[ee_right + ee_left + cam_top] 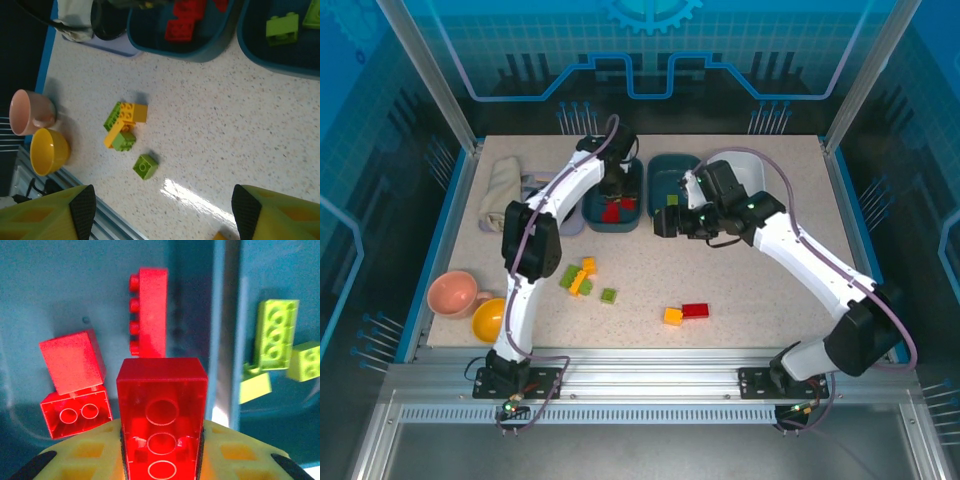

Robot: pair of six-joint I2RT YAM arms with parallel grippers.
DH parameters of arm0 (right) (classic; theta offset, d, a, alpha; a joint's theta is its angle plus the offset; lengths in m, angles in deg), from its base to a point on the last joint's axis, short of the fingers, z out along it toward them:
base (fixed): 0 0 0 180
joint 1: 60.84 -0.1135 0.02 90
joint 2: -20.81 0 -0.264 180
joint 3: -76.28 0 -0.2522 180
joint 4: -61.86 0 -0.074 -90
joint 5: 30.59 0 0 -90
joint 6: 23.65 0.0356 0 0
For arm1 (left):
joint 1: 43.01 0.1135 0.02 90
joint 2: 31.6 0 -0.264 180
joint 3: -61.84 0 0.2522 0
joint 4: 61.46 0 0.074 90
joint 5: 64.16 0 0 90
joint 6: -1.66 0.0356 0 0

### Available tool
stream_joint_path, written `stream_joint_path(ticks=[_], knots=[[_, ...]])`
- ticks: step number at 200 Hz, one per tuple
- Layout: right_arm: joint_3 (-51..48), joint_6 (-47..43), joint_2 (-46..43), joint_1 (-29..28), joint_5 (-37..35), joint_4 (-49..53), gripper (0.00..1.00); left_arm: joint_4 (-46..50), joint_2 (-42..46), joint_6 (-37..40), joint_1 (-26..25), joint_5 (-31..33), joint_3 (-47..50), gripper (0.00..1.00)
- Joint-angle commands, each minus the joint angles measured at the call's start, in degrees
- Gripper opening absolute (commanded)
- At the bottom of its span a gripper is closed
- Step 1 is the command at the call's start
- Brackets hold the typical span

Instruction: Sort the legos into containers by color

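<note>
Legos, loose group (578, 277): green and yellow-orange bricks lie clustered on the worktop toward its near-left corner, with a single green brick (608, 295) just beside them. An orange brick (672, 316) and a red brick (696, 310) lie side by side near the middle of the near edge.

Containers: two dark teal trays stand side by side at the middle of the far edge. The left teal tray (620, 228) holds red bricks (72, 365). The right teal tray (672, 170) holds green bricks (275, 337). A white tray (755, 165) sits just to the right, partly hidden by the right arm.

Left arm: it rises from its base at the near-left corner, bends at the elbow and reaches toward the far edge, with the wrist pointing down over the left teal tray. The jaws of the left gripper (162, 460) are closed on a red lego (162, 405). Its hollow underside faces the wrist camera, above the red bricks in the tray.

Right arm: from its base at the near-right corner the elbow juts toward the right edge and the forearm reaches left and far. The right gripper (665, 222) hangs at the near rim of the right teal tray. Its fingers (82, 210) stand wide apart with nothing between them.

Other items: a pink cup (455, 293) and a yellow bowl (490, 318) stand at the left edge.
</note>
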Motion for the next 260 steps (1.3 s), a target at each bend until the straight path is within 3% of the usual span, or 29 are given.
stream_joint_path(ticks=[1, 90, 157, 183, 227, 260], knots=[[2.9, 1.9, 1.7, 0.7, 1.9, -0.8, 0.74, 2.5, -0.5, 3.5, 0.4, -0.8, -1.1, 0.29], [-0.4, 2.5, 1.1, 0.7, 1.8, -0.6, 0.75, 0.0, -1.3, 3.9, 0.1, -1.8, 5.7, 0.3], [-0.2, 2.0, 1.5, 0.7, 1.9, -0.3, 0.75, 0.5, -1.8, 3.3, 0.0, -1.4, 4.9, 0.5], [-0.6, 1.8, 1.1, 0.7, 1.6, 0.0, 0.75, 0.4, -0.1, 2.4, -0.1, -1.3, 4.5, 0.53], [-0.8, 0.8, 0.2, 0.5, 0.0, 0.8, 0.74, 0.4, 7.1, -0.8, 0.0, 1.3, 4.8, 0.56], [0.1, -1.8, 0.5, -1.9, -3.6, 2.7, 0.72, -2.2, 19.4, -8.6, 1.5, 2.8, 14.3, 0.59]])
